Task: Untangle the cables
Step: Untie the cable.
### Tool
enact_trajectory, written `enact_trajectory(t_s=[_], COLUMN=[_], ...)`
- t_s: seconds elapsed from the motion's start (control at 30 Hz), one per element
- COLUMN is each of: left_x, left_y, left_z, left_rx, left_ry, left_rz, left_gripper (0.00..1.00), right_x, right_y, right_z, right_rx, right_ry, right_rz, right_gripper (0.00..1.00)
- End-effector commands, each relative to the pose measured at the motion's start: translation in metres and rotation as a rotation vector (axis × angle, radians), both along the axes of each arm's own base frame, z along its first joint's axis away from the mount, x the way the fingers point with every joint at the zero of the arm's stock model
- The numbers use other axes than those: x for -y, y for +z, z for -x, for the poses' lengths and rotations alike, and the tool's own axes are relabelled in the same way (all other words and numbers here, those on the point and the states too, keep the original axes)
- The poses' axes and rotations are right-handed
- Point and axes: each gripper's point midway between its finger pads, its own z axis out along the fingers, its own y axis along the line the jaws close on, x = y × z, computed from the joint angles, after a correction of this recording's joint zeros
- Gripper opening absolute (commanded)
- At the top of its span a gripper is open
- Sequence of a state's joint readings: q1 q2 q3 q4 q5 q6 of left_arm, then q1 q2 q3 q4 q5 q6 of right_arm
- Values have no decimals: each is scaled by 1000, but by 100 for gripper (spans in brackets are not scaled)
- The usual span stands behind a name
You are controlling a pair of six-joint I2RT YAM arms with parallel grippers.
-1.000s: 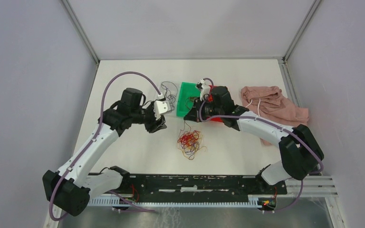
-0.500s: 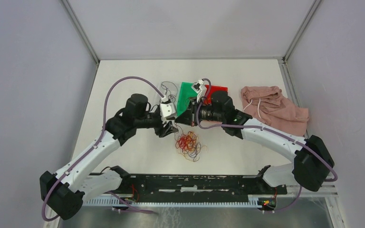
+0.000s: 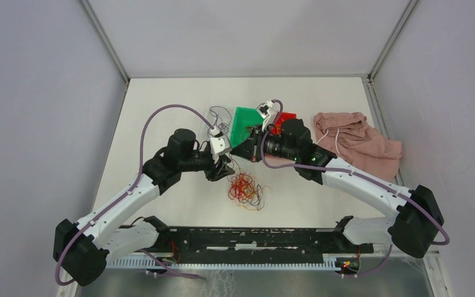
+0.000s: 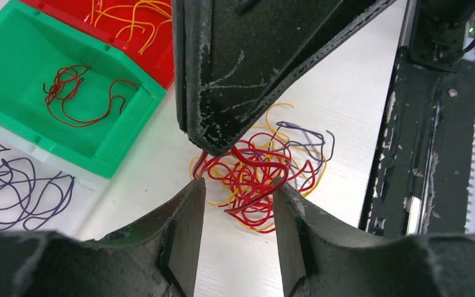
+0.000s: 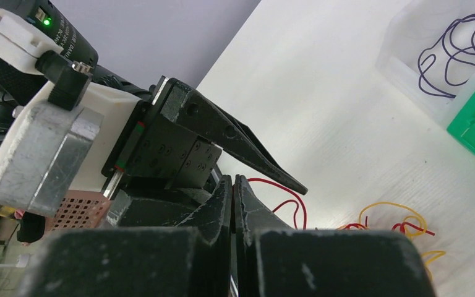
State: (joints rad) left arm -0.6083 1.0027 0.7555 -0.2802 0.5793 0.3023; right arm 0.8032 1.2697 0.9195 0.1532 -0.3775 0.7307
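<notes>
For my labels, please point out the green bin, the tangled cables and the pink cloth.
green bin (image 4: 25, 62), left wrist view, bare floor.
tangled cables (image 3: 244, 187), top view, clump's middle.
pink cloth (image 3: 359, 142), top view, cloth's middle.

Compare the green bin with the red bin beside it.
The green bin holds dark red cables; the red bin holds yellow-orange cables. The green bin shows nearly whole from the left wrist; the right end effector covers part of the red bin. Both are open trays side by side.
</notes>
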Motion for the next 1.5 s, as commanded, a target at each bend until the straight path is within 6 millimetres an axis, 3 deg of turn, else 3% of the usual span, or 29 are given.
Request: enact_trajectory(t_s=[0.0, 0.17, 0.27, 0.4, 0.47, 0.53, 0.73, 0.87, 1.13, 1.47], left_x=[19, 21, 17, 12, 10, 11, 7, 4, 7, 12], left_y=[33, 31, 30, 38, 45, 49, 92, 119, 154, 198], left_z=[5, 12, -4, -22, -25, -20, -12, -15, -6, 11], left_rx=[-10, -28, 23, 90, 118, 131, 312, 397, 446, 478], left_ry=[-48, -83, -5, 76, 87, 51, -50, -42, -81, -140], left_rz=[131, 127, 108, 100, 102, 101, 92, 96, 131, 183], left_gripper=[50, 38, 29, 9, 3, 3, 3, 3, 3, 3], right_x=[3, 6, 5, 6, 7, 8, 24, 35, 27, 19], right_y=[26, 38, 42, 39, 38, 37, 29, 19, 5, -13], right_z=[0, -1, 0, 1, 2, 5, 12, 11, 5, -25], right_rx=[45, 63, 62, 54, 51, 51, 91, 122, 142, 122], right_ry=[-28, -47, -38, -37, -35, -23, -28, -55, -17, -117], right_rz=[-55, -72, -78, -70, -65, -54, -8, 58, 117, 147], right_gripper=[0, 0, 1, 3, 11, 20, 50, 62, 69, 70])
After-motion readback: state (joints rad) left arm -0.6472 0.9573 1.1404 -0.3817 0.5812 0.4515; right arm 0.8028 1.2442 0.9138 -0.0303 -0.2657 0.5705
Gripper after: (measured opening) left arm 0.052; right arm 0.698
